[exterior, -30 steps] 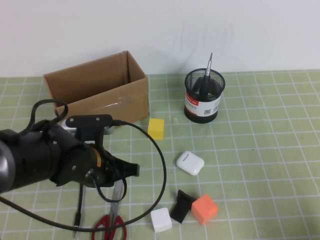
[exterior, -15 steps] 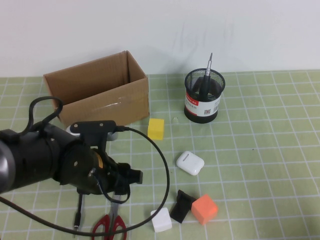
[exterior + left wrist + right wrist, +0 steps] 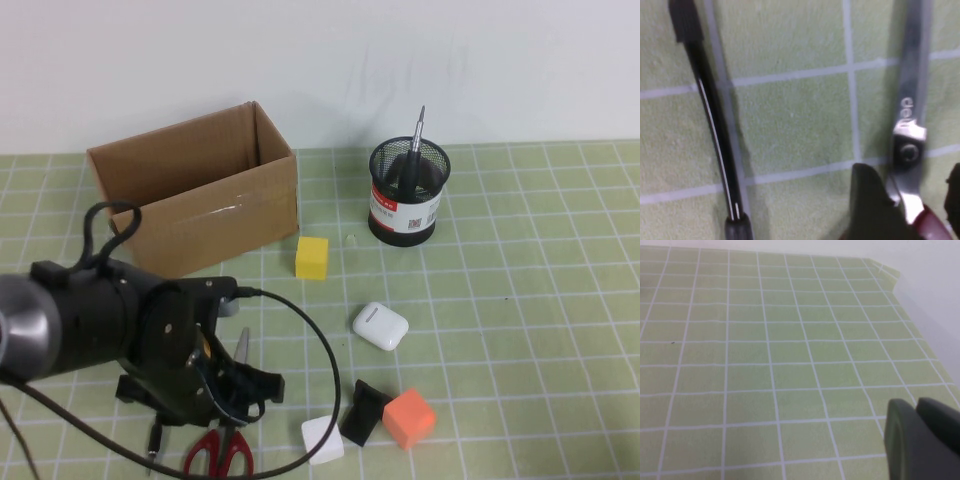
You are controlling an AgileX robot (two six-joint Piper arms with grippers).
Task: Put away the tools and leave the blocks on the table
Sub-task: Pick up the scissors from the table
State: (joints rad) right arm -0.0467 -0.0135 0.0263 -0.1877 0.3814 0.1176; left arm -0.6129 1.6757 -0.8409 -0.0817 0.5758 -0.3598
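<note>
Three tools in view: red-handled scissors (image 3: 222, 440) flat on the pale green grid table (image 3: 520, 300) at near-left, blade pointing away from robot, handles at near edge; thin black pen-like rod (image 3: 157, 432) lying just left of scissors, roughly parallel, mostly hidden under left arm; black-handled screwdriver (image 3: 416, 140) standing upright in black mesh pen cup (image 3: 405, 192) at far centre, near wall. Left gripper (image 3: 907, 200) low over scissors, fingers apart, one dark finger (image 3: 870, 205) on each side of pivot and start of red handle; nothing clamped, contact with steel impossible to tell. In left wrist view, scissors (image 3: 910, 130) blade running along one side, pen-like rod (image 3: 715, 130) along other side, well apart, mat between. Four blocks on table: yellow cube (image 3: 312, 257) just beside cardboard box (image 3: 195, 190) at its right near corner; white cube (image 3: 322, 439), black angular block (image 3: 365, 410) and orange cube (image 3: 410, 417) in a row at near centre, black one touching orange, white just beside black. White rounded case (image 3: 380, 326) between yellow cube and orange cube, apart from both. Cardboard box open-topped, at far left. Right gripper (image 3: 920, 440) only seen in right wrist view, over bare mat near table corner; closed, holding nothing.
</note>
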